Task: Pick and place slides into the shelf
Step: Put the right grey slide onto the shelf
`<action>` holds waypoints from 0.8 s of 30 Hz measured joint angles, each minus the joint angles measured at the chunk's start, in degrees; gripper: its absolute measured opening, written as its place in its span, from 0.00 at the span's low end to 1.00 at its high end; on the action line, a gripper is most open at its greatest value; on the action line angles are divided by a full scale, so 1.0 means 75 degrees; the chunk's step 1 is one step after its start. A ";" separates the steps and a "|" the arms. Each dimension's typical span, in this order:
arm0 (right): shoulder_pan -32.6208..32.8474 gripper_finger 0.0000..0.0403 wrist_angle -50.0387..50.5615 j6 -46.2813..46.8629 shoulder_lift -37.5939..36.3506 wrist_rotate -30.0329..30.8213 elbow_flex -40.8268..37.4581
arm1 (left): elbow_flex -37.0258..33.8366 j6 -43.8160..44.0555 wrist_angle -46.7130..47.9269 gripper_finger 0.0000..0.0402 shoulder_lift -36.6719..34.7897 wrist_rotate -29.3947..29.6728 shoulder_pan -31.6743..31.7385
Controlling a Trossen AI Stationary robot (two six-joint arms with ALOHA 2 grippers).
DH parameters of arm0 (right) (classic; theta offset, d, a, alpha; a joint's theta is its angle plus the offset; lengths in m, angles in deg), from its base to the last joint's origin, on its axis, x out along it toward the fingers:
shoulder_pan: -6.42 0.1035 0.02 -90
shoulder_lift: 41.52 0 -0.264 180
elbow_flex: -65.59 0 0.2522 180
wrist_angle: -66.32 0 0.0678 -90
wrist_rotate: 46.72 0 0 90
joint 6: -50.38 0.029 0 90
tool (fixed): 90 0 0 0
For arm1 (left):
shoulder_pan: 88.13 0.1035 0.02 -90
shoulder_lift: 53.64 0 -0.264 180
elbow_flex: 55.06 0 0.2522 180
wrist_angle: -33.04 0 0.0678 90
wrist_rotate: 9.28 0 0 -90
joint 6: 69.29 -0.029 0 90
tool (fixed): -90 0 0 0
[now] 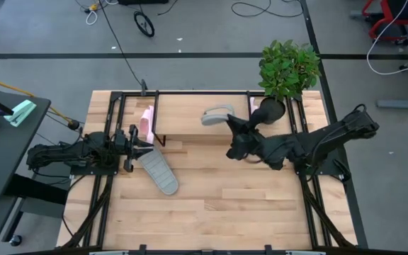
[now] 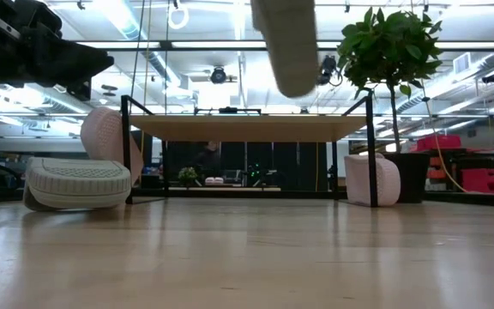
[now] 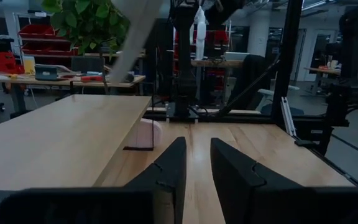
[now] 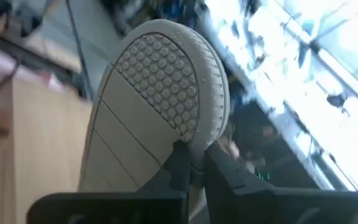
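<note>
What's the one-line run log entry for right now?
right gripper: shut on grey slide, held above shelf | left gripper: open, empty, beside second grey slide on table | pink slide at shelf's left end

held grey slide: top is cut off by the low view's edge
pink slide: just outside the shelf's left end
right gripper: fingertips in view at the slide's edge
</note>
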State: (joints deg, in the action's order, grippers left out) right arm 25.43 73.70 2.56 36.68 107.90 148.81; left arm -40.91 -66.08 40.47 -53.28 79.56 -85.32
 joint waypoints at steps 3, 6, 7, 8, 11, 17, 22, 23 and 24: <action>-0.0158 0.06 -0.1938 -0.0788 -0.0358 -0.0782 -0.0700 | 0.0000 -0.0003 -0.0005 0.19 0.0000 -0.0001 0.0001; -0.0280 0.06 -0.3632 -0.1605 -0.0647 -0.1122 -0.1507 | 0.0000 -0.0003 -0.0053 0.20 0.0000 -0.0001 0.0002; -0.0313 0.06 -0.4098 -0.1857 -0.0719 -0.1202 -0.1802 | 0.0000 -0.0003 -0.0070 0.20 0.0000 -0.0001 0.0000; -0.0333 0.06 -0.4537 -0.2110 -0.0779 -0.1294 -0.2113 | 0.0000 -0.0003 -0.0071 0.20 0.0000 -0.0001 0.0002; -0.0338 0.06 -0.6220 -0.2959 -0.0833 -0.1352 -0.3089 | 0.0000 -0.0146 -0.0071 0.19 0.0000 -0.0001 0.0000; -0.0335 0.06 -1.0093 -0.5088 -0.0414 -0.2008 -0.4608 | 0.0000 -0.0382 -0.0068 0.17 0.0000 -0.0001 0.0000; -0.0426 0.06 -1.0963 -0.5894 -0.0117 -0.2260 -0.5142 | 0.0000 -0.0323 -0.0068 0.18 0.0000 -0.0001 0.0001; -0.0477 0.06 -1.0954 -0.5892 -0.0025 -0.2294 -0.5201 | 0.0000 -0.0325 -0.0065 0.18 0.0000 -0.0001 0.0000; -0.0543 0.06 -1.0938 -0.5893 0.0081 -0.2311 -0.5248 | 0.0000 -0.0324 -0.0065 0.18 0.0000 -0.0001 0.0000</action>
State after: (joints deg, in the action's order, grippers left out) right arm 21.36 -8.34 -41.63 37.29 90.56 109.45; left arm -40.91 -68.52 39.98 -53.28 79.55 -85.32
